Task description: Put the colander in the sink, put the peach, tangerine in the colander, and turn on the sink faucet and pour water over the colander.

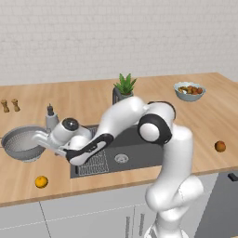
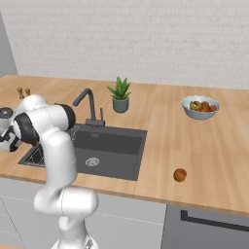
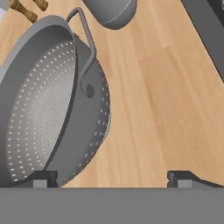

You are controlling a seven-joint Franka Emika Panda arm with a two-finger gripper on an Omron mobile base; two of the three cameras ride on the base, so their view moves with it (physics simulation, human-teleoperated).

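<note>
- My claw point(image 3: 113, 179) hangs wide open just right of the colander point(image 1: 21, 143), whose side handle point(image 3: 85, 43) stands up close on that side.
- The grey soap bottle point(image 1: 51, 119) stands just beyond, crowding the far side.
- Bare worktop point(image 1: 56, 174) lies between colander and sink point(image 1: 125, 148).
- The tangerine point(image 1: 41, 181) sits near the front edge, apart.

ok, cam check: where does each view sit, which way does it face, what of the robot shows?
Left base view: behind the arm's left, facing forward-down over sink and colander; arm rises lower right, tool open by the colander.
Right base view: behind its right, facing faucet and peach; arm lower left.
Hand view: looks along the tool at the colander's handle.
Both base views share sink, peach and fruit bowl.
</note>
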